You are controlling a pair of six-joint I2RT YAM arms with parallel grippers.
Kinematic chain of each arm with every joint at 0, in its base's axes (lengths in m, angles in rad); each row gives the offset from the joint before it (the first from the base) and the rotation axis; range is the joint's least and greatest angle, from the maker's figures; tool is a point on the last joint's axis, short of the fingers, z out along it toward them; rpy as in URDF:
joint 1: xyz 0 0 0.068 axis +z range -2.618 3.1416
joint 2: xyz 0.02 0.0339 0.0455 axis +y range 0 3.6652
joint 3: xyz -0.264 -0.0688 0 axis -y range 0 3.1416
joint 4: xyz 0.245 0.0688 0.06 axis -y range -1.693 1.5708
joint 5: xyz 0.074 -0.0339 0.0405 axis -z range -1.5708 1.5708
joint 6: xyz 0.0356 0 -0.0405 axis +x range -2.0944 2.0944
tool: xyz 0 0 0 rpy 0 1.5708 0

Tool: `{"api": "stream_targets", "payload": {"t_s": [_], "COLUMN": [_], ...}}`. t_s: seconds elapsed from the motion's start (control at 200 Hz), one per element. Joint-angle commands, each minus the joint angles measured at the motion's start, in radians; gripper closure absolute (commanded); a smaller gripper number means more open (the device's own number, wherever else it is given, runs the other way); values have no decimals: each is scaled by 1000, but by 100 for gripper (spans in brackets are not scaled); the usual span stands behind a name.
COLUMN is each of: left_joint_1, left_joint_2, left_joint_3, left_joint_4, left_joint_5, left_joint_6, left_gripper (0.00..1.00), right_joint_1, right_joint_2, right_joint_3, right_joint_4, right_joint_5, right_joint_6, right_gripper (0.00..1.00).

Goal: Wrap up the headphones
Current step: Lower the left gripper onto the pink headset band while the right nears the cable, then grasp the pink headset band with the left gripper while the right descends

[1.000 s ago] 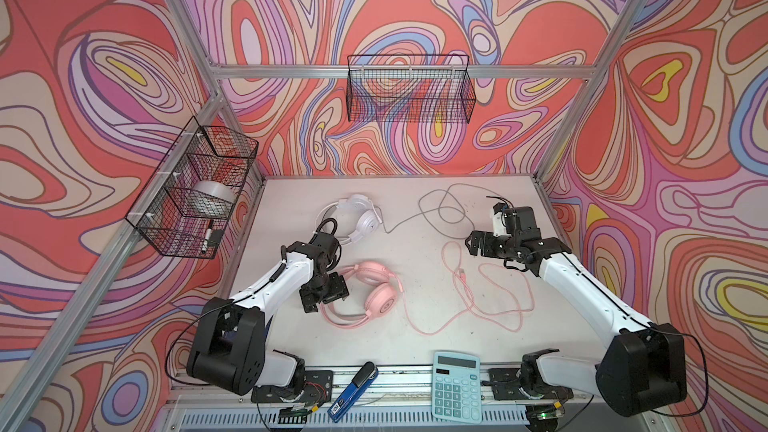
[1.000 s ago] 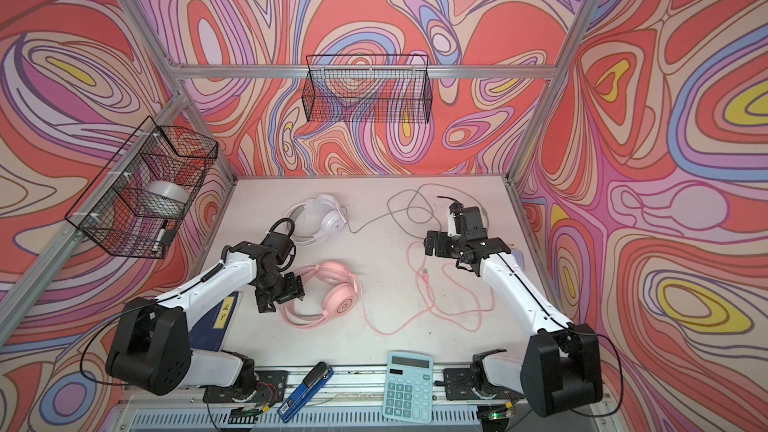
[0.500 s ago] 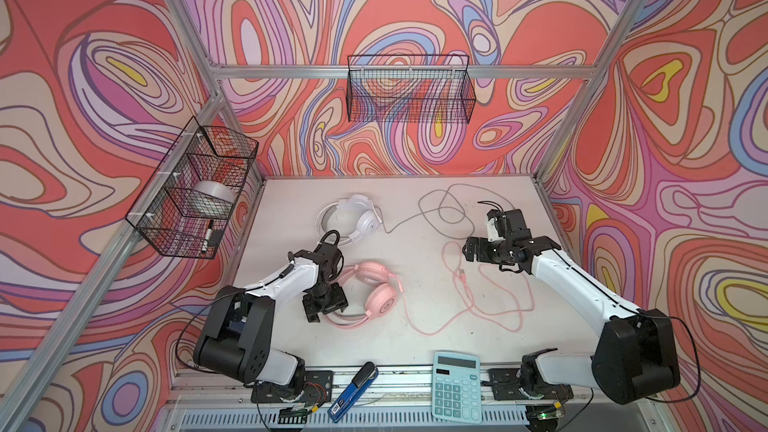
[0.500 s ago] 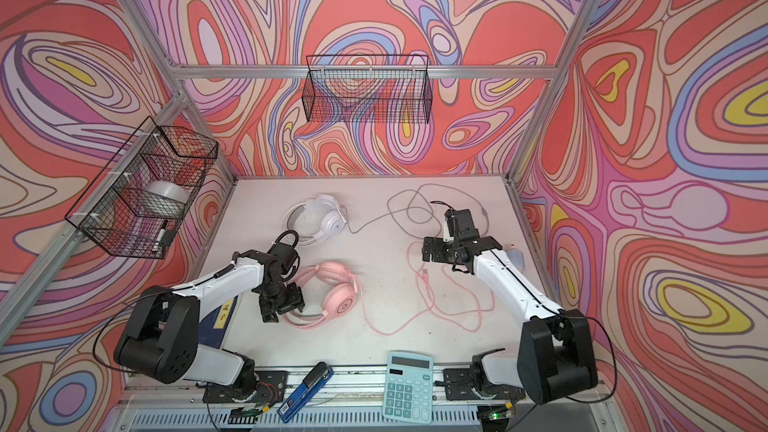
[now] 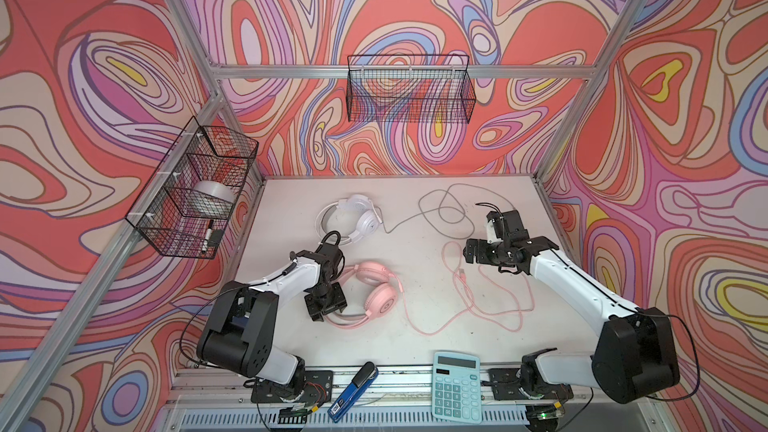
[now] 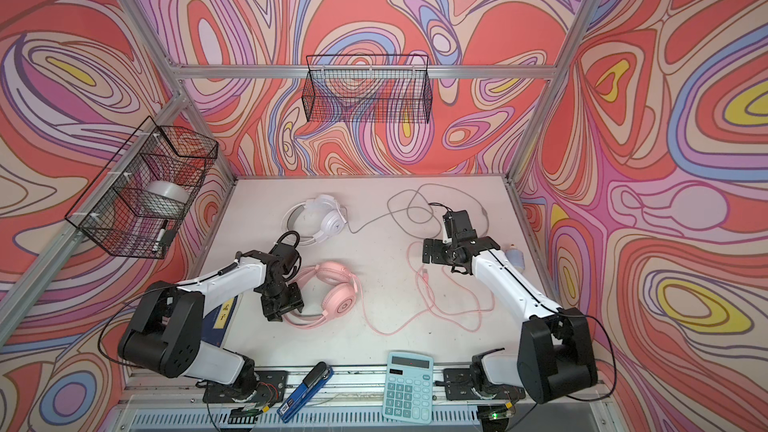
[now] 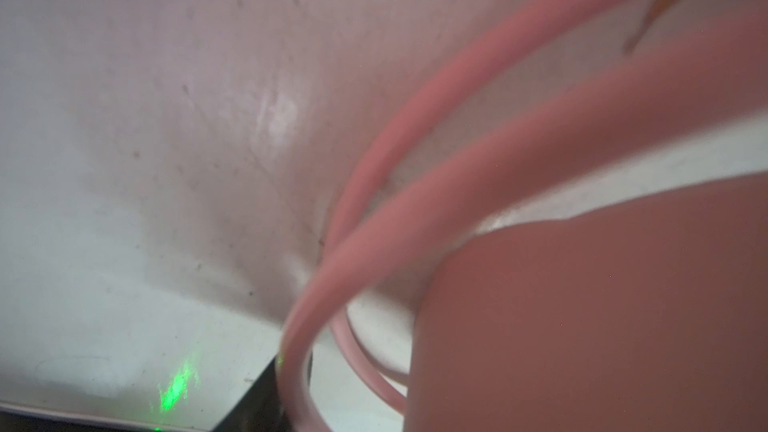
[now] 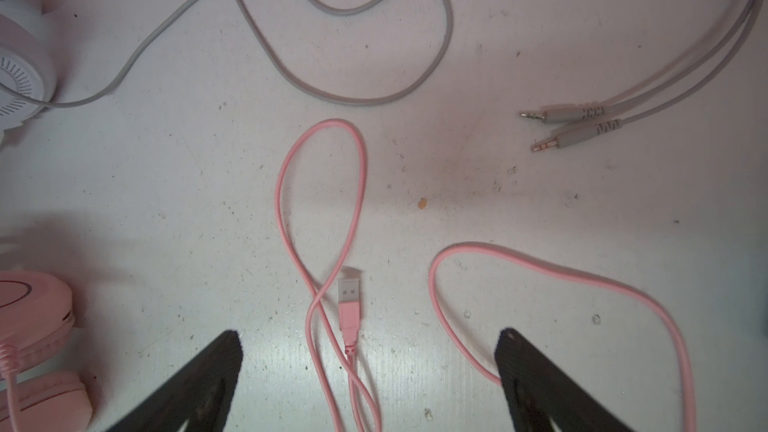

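Pink headphones lie flat on the white worktop, toward its front left. The white headphones lie behind them, nearer the back wall. The left hand sits low at the front-left edge of the pink pair, right at the headband. The left wrist view shows that band only as a close blur, so I cannot tell whether the jaws grip it. The right hand hovers over the worktop with its jaws spread wide, holding nothing. The pink cord and its plug lie on the worktop below and between its fingers. The grey cord loops farther back.
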Motion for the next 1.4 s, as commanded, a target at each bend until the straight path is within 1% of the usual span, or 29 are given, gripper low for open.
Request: {"api": "stream_targets", "payload": {"t_s": [0.0, 0.14, 0.195, 0.361, 0.466, 0.651, 0.756, 0.967, 1.157, 1.307, 1.392], "left_joint_1": [-5, -6, -6, -5, -6, -6, -5, -4, -4, -4, -4], "left_joint_2": [31, 36, 33, 7, -4, -19, -35, -114, -173, -202, -206], "left_joint_3": [-26, -19, -20, -27, -11, 66, 123, 260, 382, 441, 462], "left_joint_4": [25, 9, 6, 3, -11, -61, -100, -139, -107, -78, -73], "left_joint_5": [-31, -68, -79, -100, -105, -117, -114, -82, -22, 10, 17], "left_joint_6": [-32, -34, -30, -57, -55, -30, -19, -7, 32, 36, 40], "left_gripper": [49, 56, 57, 70, 75, 100, 100, 100, 100, 100, 100], "right_joint_1": [6, 6, 7, 9, 9, 10, 10, 12, 12, 15, 18], "right_joint_2": [-25, -17, -16, -16, -15, -10, -4, 19, 61, 60, 59], "right_joint_3": [-24, -18, -18, -9, -6, -14, -18, -2, 19, 15, 0], "right_joint_4": [2, -13, -22, -54, -72, -92, -100, -118, -130, -107, -81], "right_joint_5": [33, 16, 15, -1, -8, -31, -69, -122, -177, -242, -301], "right_joint_6": [16, 12, 9, -1, 0, 20, 34, 56, 98, 176, 234], "right_gripper": [2, 1, 2, 2, 2, 2, 2, 2, 3, 4, 5]}}
